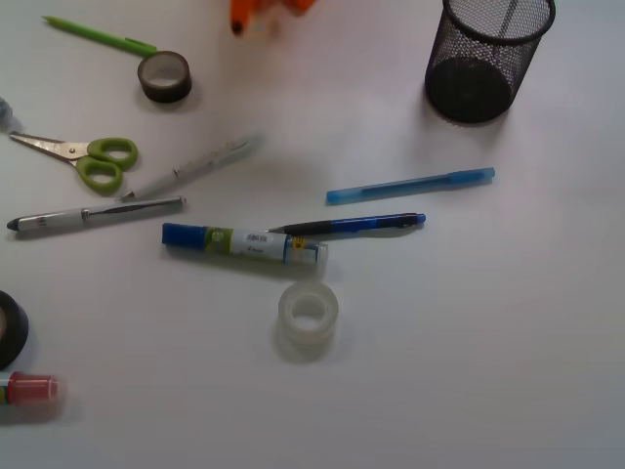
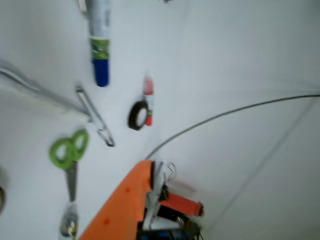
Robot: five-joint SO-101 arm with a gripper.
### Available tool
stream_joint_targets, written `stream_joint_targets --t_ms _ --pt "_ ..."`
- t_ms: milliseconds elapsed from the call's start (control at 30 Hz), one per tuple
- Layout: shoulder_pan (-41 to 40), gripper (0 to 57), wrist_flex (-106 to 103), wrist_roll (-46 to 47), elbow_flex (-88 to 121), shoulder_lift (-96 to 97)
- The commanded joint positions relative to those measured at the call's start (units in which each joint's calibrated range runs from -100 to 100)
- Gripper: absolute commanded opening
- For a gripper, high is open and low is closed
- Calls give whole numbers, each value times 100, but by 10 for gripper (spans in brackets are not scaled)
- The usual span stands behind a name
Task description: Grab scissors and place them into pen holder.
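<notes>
The scissors [image 1: 83, 156], with lime-green loop handles and short silver blades, lie flat at the table's left, blades pointing left. In the wrist view the scissors [image 2: 70, 160] lie left of the orange fixed jaw. The black mesh pen holder [image 1: 483, 59] stands upright at the back right and is out of the wrist view. My gripper [image 1: 266, 12] shows only as blurred orange tips at the top edge, well apart from both. In the wrist view the gripper [image 2: 174, 186] stands open with nothing between its fingers.
A green pen [image 1: 98, 36] and a dark tape roll [image 1: 164, 76] lie behind the scissors. Right of them is a white pen [image 1: 195, 164], and in front of them a silver pen [image 1: 93, 213]. A glue stick [image 1: 244, 244], two blue pens [image 1: 410, 184] and clear tape [image 1: 309, 315] fill the middle.
</notes>
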Motion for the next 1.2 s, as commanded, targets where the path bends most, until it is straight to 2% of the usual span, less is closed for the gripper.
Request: stream_joint_targets --t_ms 0,167,267,467,700,1033,1100,1167 --pt "505 365 26 142 -1912 1217" --pt "1141 365 384 -225 -3099 4081" --pt "1238 364 778 -430 -3715 5824" --pt "1589 277 1600 -122 -5599 8314" --pt "2382 263 2475 366 -7591 9836" --pt "2404 260 2676 586 -8343 10924" --pt "2300 229 2668 586 -8361 11119" --pt "2187 167 2641 586 -8407 11281"
